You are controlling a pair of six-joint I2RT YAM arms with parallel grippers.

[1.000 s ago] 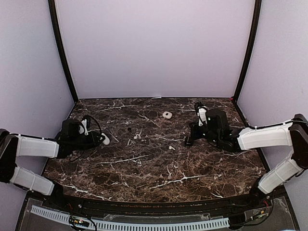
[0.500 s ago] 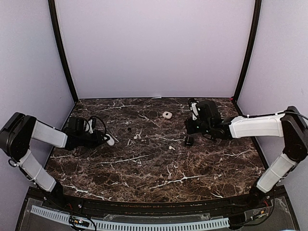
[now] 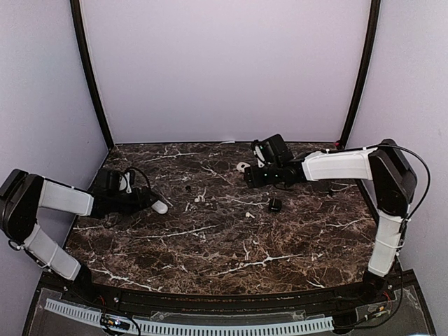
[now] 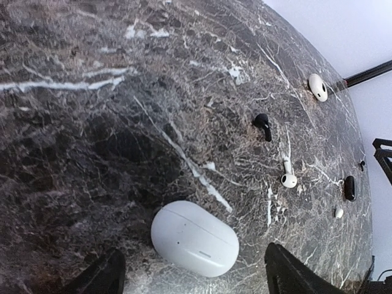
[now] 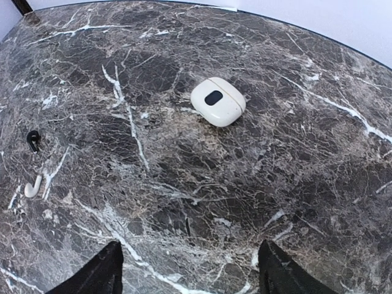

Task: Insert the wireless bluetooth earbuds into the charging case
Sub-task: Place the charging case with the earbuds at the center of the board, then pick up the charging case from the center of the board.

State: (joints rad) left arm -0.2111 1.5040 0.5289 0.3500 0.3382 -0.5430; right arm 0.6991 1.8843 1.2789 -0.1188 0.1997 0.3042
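A closed white charging case (image 4: 195, 239) lies on the marble between the spread fingers of my left gripper (image 4: 195, 252), which is open and straddles it at the left (image 3: 155, 204). Beyond it lie a black earbud (image 4: 262, 125), a white earbud (image 4: 288, 177) and a smaller white earbud (image 4: 339, 213). My right gripper (image 5: 190, 245) is open over bare marble at the back (image 3: 248, 175). Just ahead of it sits a second white case (image 5: 218, 101) with a dark oval on top. The black earbud (image 5: 33, 139) and the white earbud (image 5: 33, 185) show far to its left.
A small black case (image 3: 274, 204) stands alone on the table (image 3: 231, 252) right of centre. Pale walls with black corner posts (image 3: 89, 77) close in the back and both sides.
Both grippers have opened. The left one let go of the white case, which now lies on the marble. The right arm left the black case and swung left and back to the second white case.
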